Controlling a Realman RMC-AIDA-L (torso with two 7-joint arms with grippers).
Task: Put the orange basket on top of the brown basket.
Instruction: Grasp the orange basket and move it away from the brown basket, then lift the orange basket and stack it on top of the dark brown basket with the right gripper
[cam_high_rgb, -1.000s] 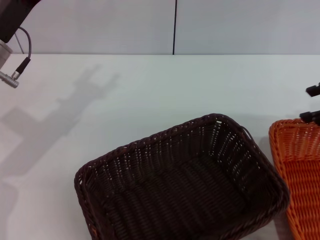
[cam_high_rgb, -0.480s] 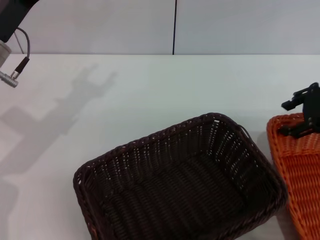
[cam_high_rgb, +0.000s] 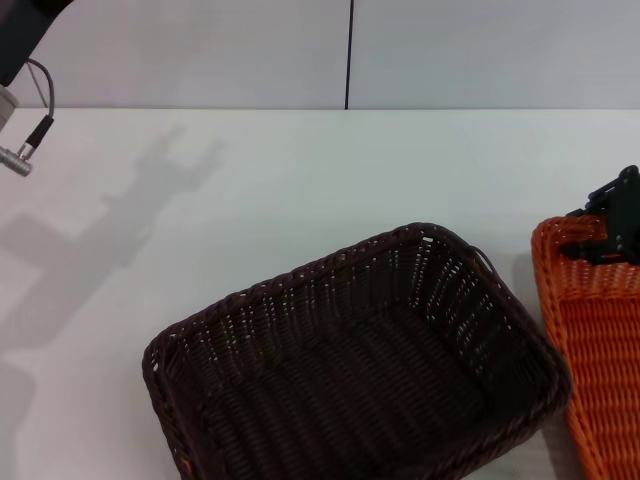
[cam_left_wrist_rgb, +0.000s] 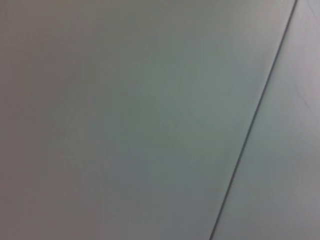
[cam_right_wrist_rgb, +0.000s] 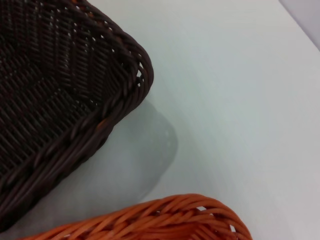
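Observation:
The brown basket (cam_high_rgb: 350, 360) sits empty at the front middle of the white table, turned at an angle. The orange basket (cam_high_rgb: 598, 340) lies just to its right, cut off by the right edge of the head view. My right gripper (cam_high_rgb: 612, 228) is at the orange basket's far left corner, over its braided rim. The right wrist view shows a corner of the brown basket (cam_right_wrist_rgb: 50, 100) and the orange rim (cam_right_wrist_rgb: 165, 220) close below, with a strip of table between them. My left arm (cam_high_rgb: 20, 40) is raised at the far left; its gripper is out of view.
The white table (cam_high_rgb: 300, 170) stretches to a pale wall behind with a dark vertical seam (cam_high_rgb: 350, 55). The left arm's shadow falls on the table's left part. The left wrist view shows only wall.
My right gripper has come in from the right edge to the orange basket's far corner. The orange basket's corner has shifted slightly up and left. The left arm has barely moved.

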